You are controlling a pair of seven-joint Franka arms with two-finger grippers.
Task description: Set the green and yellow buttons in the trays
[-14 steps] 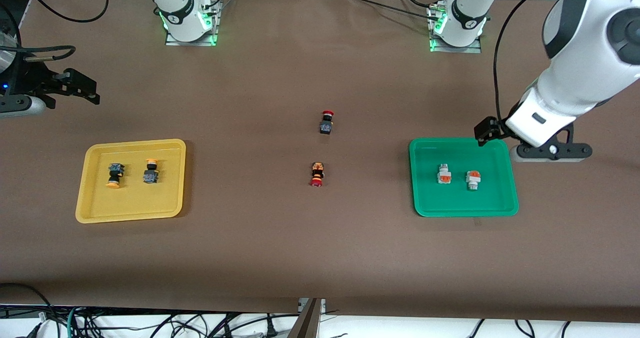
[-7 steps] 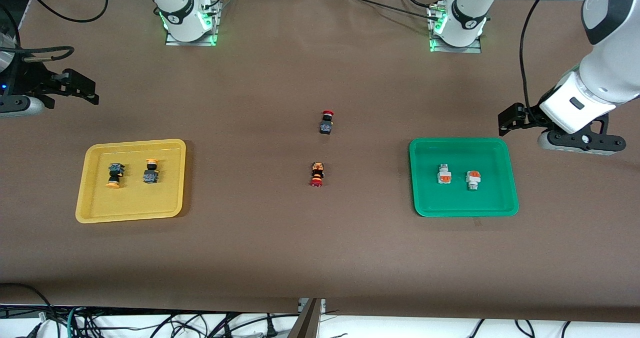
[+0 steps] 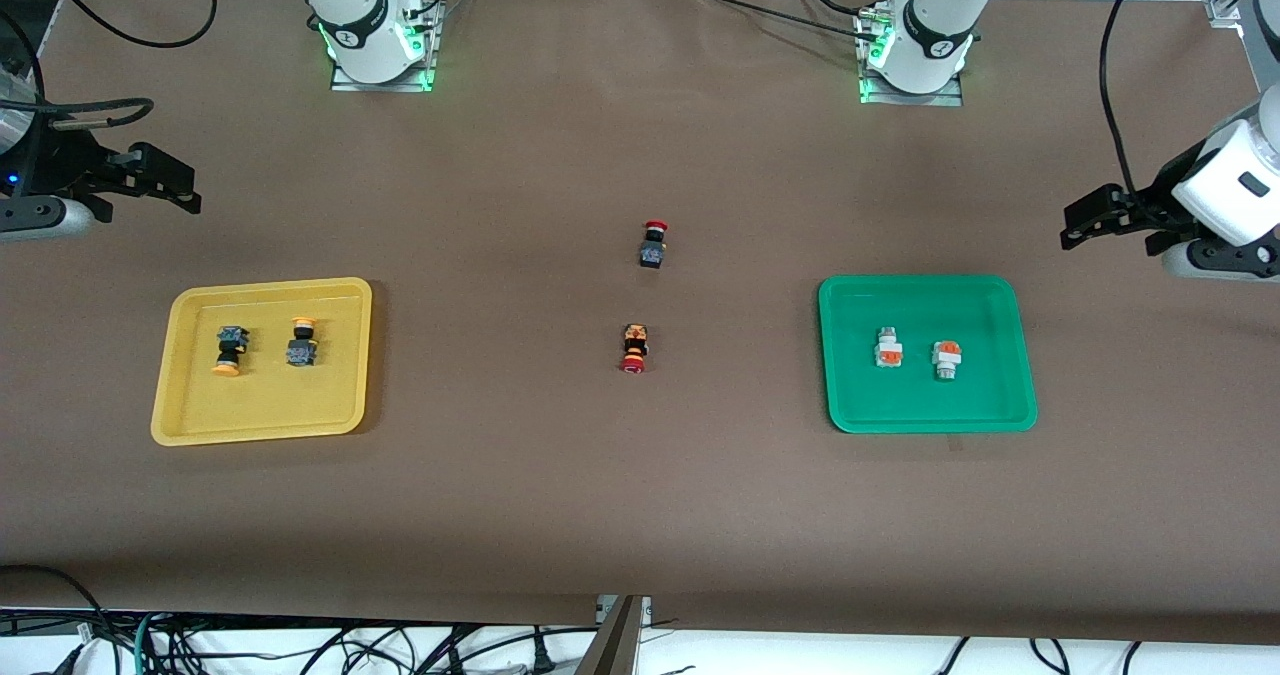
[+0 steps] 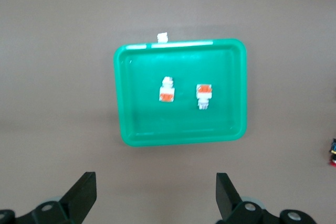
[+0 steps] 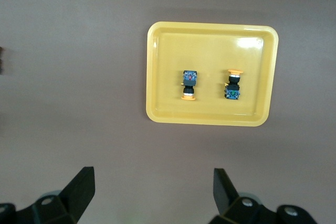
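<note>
Nearest the front camera lie the two trays, one at each end of the brown table (image 3: 560,475). The yellow tray (image 3: 180,410), toward the right arm's end, holds two dark-bodied buttons with yellow-orange caps (image 3: 229,349) (image 3: 301,341), lying side by side and apart. The green tray (image 3: 850,410), toward the left arm's end, holds two white-bodied buttons with orange blocks (image 3: 888,347) (image 3: 946,357), also side by side and apart.

Between the trays, on the bare table, lies a red-capped switch (image 3: 634,347); a second red-capped switch (image 3: 653,244) lies farther from the camera.

The right gripper (image 3: 170,183) hangs over the table at the right arm's end, jaws spread and empty. The left gripper (image 3: 1085,220) hangs over the table at the left arm's end, jaws spread wide, holding nothing.
</note>
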